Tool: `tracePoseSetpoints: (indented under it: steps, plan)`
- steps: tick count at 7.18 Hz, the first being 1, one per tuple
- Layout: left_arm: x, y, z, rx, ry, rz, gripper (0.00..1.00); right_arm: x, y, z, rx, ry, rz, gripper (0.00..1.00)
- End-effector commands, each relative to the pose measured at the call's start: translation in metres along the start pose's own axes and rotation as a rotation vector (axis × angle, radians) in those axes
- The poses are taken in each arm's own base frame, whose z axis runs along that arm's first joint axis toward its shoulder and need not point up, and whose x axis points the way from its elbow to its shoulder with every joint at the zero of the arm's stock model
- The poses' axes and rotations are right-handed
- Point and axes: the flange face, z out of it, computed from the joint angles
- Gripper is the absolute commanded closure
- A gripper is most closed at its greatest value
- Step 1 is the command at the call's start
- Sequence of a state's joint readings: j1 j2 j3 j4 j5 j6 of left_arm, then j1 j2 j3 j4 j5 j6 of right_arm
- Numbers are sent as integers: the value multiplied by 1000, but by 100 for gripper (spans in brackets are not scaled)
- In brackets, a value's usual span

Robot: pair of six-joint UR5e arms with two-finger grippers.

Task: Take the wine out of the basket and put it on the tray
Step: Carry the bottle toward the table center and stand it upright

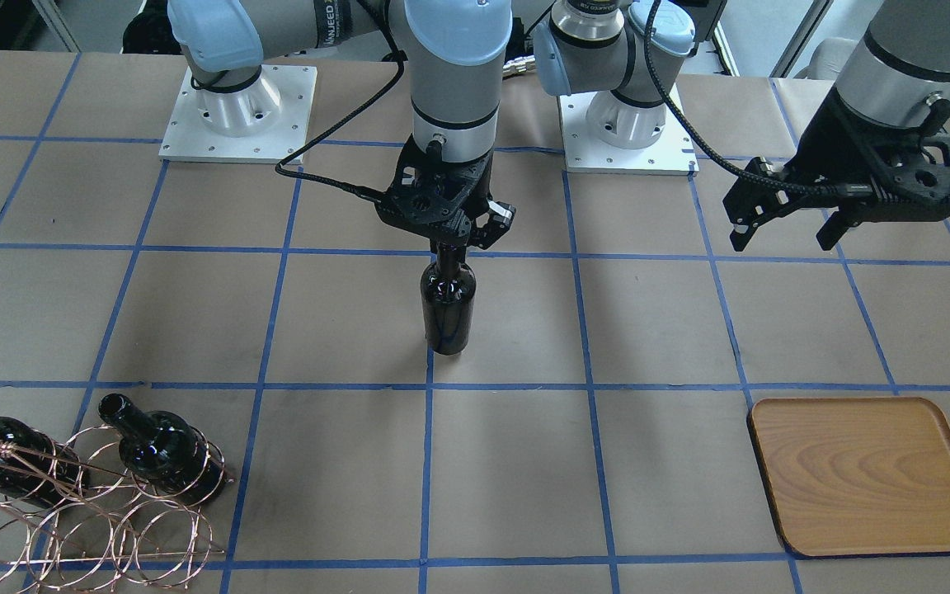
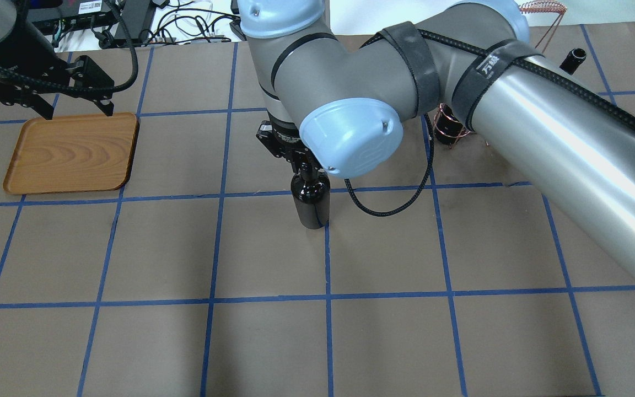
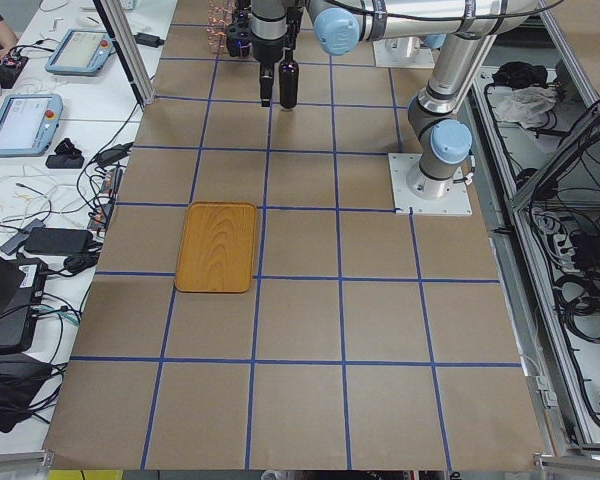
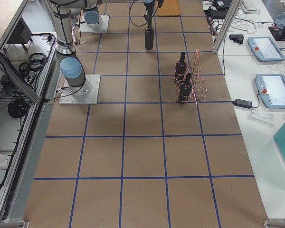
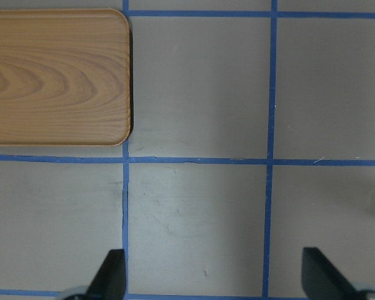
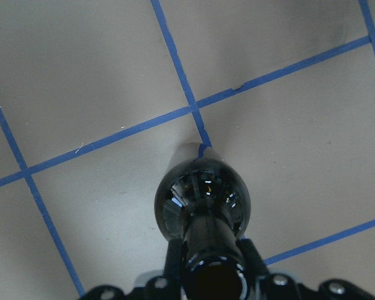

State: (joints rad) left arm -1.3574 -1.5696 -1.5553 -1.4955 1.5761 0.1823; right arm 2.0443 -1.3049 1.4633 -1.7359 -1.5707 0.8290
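Note:
My right gripper (image 1: 448, 246) is shut on the neck of a glossy black wine bottle (image 1: 448, 309), which hangs upright at mid-table, its base at or just above the paper. It also shows in the overhead view (image 2: 310, 201) and right wrist view (image 6: 203, 203). The copper wire basket (image 1: 87, 516) holds two more black bottles, one (image 1: 163, 450) beside the other (image 1: 5, 466). The wooden tray (image 1: 867, 474) lies flat and bare. My left gripper (image 1: 784, 239) is open and holds nothing, hovering by the tray's (image 2: 72, 151) far edge; its fingers (image 5: 112, 275) are wide apart.
The table is brown paper with a blue tape grid (image 1: 590, 388). Both arm bases (image 1: 236, 115) stand on white plates at the robot's side. The right arm's upper link (image 2: 571, 165) hides most of the basket in the overhead view. Cables and tablets lie off the table.

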Motion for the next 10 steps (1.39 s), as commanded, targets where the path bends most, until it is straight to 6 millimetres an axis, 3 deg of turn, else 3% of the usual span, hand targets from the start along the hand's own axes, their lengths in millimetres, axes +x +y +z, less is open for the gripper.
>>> tracePoseSetpoints:
  steps: [1, 3, 4, 6, 7, 10]
  plan:
    - [-3, -1, 1, -1, 0, -6, 0, 0, 2, 1, -9, 7, -3, 100]
    - [-3, -1, 1, -2, -1, -6, 0, 0, 2, 0, -6, 4, -3, 100]
    - [-3, -1, 1, -1, 0, -6, 0, -1, 3, 2, -10, 6, -3, 93]
    - [-2, 0, 2, -3, 1, -4, 0, -1, 2, 3, -11, 10, -4, 39]
    - [-3, 0, 2, -3, 1, -6, 0, -2, 2, 5, -17, 8, -13, 0]
    - [-1, 0, 2, -4, 1, -3, 0, 0, -3, -6, 5, -7, -51, 0]
